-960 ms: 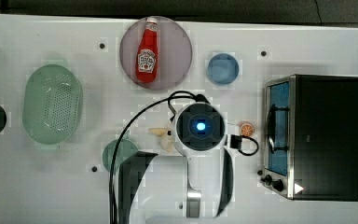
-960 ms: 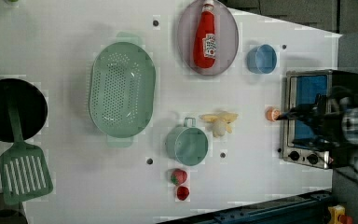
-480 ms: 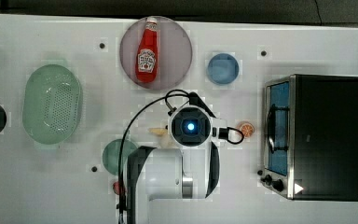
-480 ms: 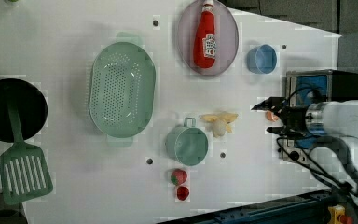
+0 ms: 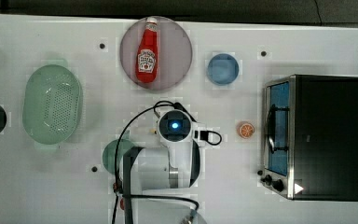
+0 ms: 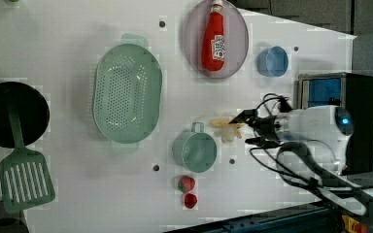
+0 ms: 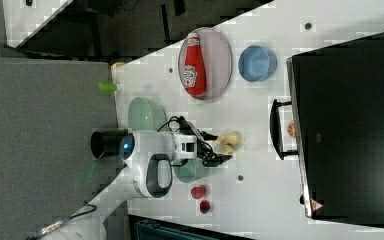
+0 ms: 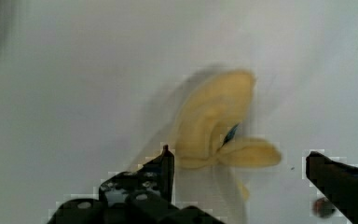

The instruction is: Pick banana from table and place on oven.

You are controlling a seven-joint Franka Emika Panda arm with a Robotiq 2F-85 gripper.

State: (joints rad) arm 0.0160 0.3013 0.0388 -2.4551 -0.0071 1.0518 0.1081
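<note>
In the left view the banana (image 6: 227,129) lies on the white worktop (image 6: 68,34), at two o'clock from the teal cup (image 6: 194,151). The claw (image 6: 246,127) hangs just beside it, fingers spread wide, nothing gripped. The oven (image 6: 337,94) stands at three o'clock.

The top view looked straight down on the white table (image 5: 307,46) from high above, the oven (image 5: 328,137) at the top view's right. The left view also looked down, slightly slanted. The right view looked from farther off, taking in floor beyond the table edge. All three shared the ketchup plate (image 6: 216,39) and the oven. The wrist view hung close above the banana (image 8: 216,126).
</note>
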